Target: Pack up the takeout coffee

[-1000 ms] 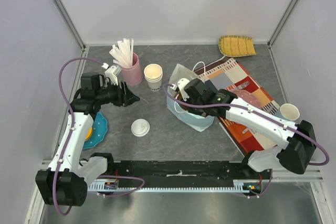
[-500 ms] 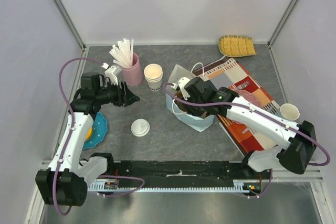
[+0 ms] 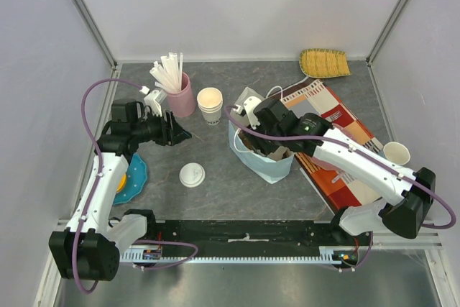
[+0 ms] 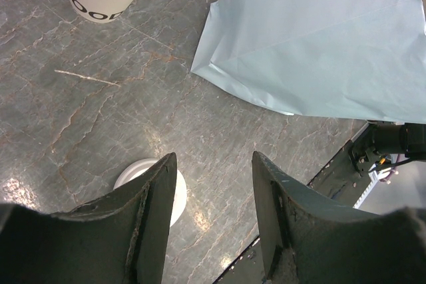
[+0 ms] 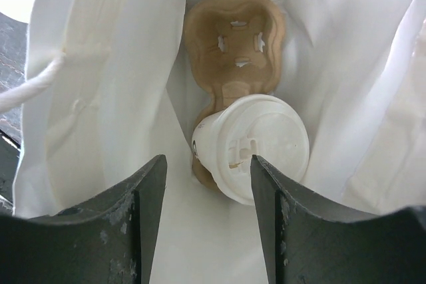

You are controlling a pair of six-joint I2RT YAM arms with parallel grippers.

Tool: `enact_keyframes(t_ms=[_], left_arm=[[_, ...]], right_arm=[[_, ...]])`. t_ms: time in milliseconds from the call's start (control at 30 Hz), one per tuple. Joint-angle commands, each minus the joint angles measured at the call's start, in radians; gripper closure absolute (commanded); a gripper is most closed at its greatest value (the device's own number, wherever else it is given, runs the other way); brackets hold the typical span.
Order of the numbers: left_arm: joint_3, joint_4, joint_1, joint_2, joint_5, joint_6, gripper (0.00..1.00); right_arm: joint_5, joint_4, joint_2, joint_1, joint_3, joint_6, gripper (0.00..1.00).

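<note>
Status entry, takeout coffee packing.

The takeout coffee [image 5: 256, 144] is found inside the paper bag [image 3: 267, 169], lid on, resting on the near end of the brown cup carrier [image 5: 233, 38] at the bottom of the bag. The cup is seen tilted, with its side wall showing on one side. Whether it is seated in a carrier slot cannot be told.

The right hand [image 5: 206, 164] is held with its fingers inside the mouth of the bag, directly over the cup. Its fingers are spread apart and nothing is gripped; the cup appears to lie below them, not between them.

The left hand [image 4: 213, 157] is held over the bench [image 3: 215, 192], well to the left of the bag. Its fingers are apart and empty. The loose lid [image 3: 192, 175] lies on the bench beneath it, left of the bag. The stack of lidless cups [image 3: 210, 103] stands behind and to the left of the bag.

Progress, as judged: the main step is taken as done, since the coffee is in the bag and free of any grip. Left to do: the right hand is to be drawn clear of the bag. The cup may need to be set upright, as a tilted cup could leak at the lid.
</note>
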Motion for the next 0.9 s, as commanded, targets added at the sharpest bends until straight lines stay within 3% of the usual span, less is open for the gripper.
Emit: enact_keyframes(t_ms=[0, 867], left_arm=[[0.039, 0.034, -0.005, -0.002, 0.026, 0.015, 0.44], [0.043, 0.031, -0.006, -0.002, 0.023, 0.012, 0.44]], right_arm=[[0.031, -0.012, 0.000, 0.001, 0.065, -0.030, 0.38], [0.026, -0.015, -0.024, 0.007, 0.324, -0.079, 0.35]])
